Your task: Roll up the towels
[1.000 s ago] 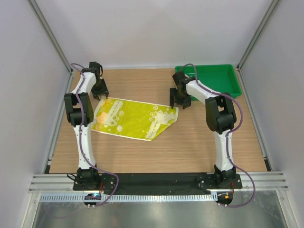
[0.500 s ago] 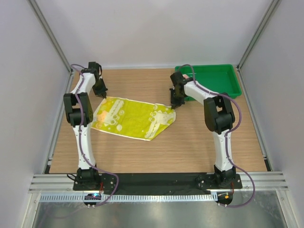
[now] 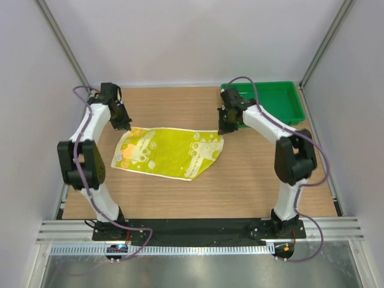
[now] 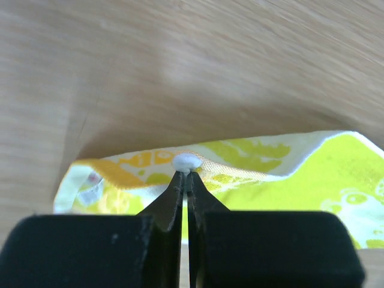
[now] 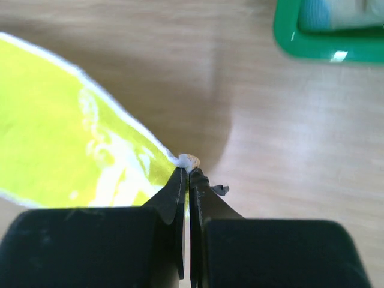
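The yellow towel with a white-green pattern lies spread in the middle of the table with its far edge lifted. My left gripper is shut on its far left corner, and the white hem bunches at the closed tips with the towel lifted there. My right gripper is shut on the far right corner, pinched at its tips, with the towel stretching away to the left. A light blue patch, seemingly the other towel, shows in the tray's corner.
A green tray stands at the back right of the wooden table, just behind the right gripper, and its rim shows in the right wrist view. White walls and metal posts enclose the table on three sides.
Both grippers have closed on the yellow towel's far corners. Both arms have changed pose, and the towel's far edge has been lifted.
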You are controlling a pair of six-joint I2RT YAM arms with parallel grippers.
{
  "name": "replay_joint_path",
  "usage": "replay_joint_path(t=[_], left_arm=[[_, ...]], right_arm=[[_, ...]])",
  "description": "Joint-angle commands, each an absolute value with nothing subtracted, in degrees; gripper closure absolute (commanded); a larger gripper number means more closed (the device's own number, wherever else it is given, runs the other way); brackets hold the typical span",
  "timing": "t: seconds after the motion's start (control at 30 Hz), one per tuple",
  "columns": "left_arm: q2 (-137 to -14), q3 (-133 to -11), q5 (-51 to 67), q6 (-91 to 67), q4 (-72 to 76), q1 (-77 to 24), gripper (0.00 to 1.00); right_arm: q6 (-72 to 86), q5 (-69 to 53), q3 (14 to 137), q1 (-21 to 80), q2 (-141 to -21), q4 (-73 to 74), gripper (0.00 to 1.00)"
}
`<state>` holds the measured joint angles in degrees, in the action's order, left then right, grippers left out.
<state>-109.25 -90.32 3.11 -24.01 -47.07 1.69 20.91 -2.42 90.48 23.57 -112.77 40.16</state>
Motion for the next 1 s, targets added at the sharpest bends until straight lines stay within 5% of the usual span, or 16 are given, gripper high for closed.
replay_joint_path(t=[0.0, 0.33, 0.47, 0.77, 0.97], left_arm=[[-91.9, -83.9, 3.3, -25.1, -46.1, -1.4, 1.00], [-52.3, -72.3, 0.4, -30.1, -59.7, -11.1, 1.00], [-45.4, -74.1, 0.4, -30.2, -68.6, -11.8, 1.00], [-45.8, -60.3, 0.5, -34.8, -62.9, -13.4, 1.00], [-60.1, -58.7, -6.0, -32.5, -54.1, -12.9, 1.00]], right_arm=[[21.3, -1.9, 85.5, 26.3, -96.9, 39.0, 0.99], [32.7, 9.0, 67.5, 37.8, -54.3, 52.2, 0.99], [36.0, 14.2, 67.7, 37.9, -43.1, 59.8, 0.99], [37.1, 20.7, 64.8, 37.6, -59.8, 58.5, 0.99], [31.9, 16.8, 65.3, 30.4, -79.5, 46.6, 0.99]])
